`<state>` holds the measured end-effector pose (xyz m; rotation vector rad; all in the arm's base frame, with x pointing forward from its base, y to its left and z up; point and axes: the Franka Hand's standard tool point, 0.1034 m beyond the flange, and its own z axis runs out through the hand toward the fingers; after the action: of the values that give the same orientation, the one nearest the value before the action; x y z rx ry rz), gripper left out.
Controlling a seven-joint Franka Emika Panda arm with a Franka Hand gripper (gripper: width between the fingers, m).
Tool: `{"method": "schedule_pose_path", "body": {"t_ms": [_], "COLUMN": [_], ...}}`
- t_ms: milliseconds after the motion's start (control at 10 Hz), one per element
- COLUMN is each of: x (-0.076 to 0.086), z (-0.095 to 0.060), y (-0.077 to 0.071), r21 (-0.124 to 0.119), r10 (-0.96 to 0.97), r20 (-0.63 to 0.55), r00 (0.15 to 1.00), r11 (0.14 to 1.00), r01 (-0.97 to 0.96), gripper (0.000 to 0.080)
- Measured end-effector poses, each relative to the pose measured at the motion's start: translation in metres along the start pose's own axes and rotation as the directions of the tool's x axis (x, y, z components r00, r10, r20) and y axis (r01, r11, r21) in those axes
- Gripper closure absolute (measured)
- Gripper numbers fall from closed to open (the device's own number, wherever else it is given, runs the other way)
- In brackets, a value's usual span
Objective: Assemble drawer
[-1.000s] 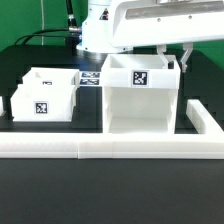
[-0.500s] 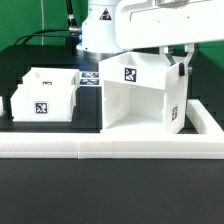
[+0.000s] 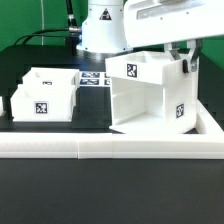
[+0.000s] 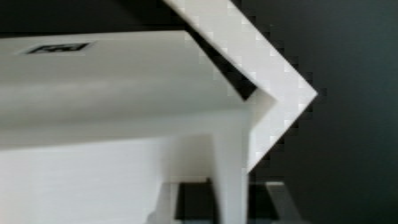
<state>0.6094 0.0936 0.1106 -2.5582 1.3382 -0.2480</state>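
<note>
The fingers [image 4: 192, 203] are closed on one thin wall of the case [image 3: 145, 100]. In the wrist view the white panel edge runs straight down between the two dark finger bars, touching both, so the grip is a pinch on that wall. In the exterior view the grip sits at the upper corner of the case on the exterior view's right, under the white arm [image 3: 150, 20] that reaches in from above.

The case is a large white box, open on the side that faces the exterior view's left and front. It is turned askew to the rail [image 3: 100, 148], with one vertical corner toward the camera. A tag [image 3: 133, 70] shows on its top panel and another on the side panel at the exterior view's right. Its lower edge is close to the rail. I cannot tell whether it rests flat on the black surface [image 3: 100, 195] or is slightly raised.

The drawer [image 3: 42, 95], a smaller white open-topped box with a tag on its front, sits upright on the surface at the exterior view's left, apart from the case. The marker board [image 3: 95, 78] lies flat behind, between the two boxes.
</note>
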Motion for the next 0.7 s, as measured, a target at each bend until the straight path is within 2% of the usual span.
{"method": "schedule_pose_path", "body": {"t_ms": [100, 200, 400, 700], "x": [0.003, 0.005, 0.013, 0.010], "z": [-0.001, 0.000, 0.001, -0.001], "y": [0.001, 0.002, -0.001, -0.005], "r21": [0.001, -0.011, 0.042, 0.047], "r10": [0.158, 0.255, 0.418, 0.488], "r20": [0.008, 0.024, 0.018, 0.034], "r00": [0.987, 0.967, 0.908, 0.872], "r11": [0.987, 0.967, 0.907, 0.871], "r01": [-0.158, -0.255, -0.418, -0.489], "gripper": [0.0752, 0.0752, 0.0752, 0.0748]}}
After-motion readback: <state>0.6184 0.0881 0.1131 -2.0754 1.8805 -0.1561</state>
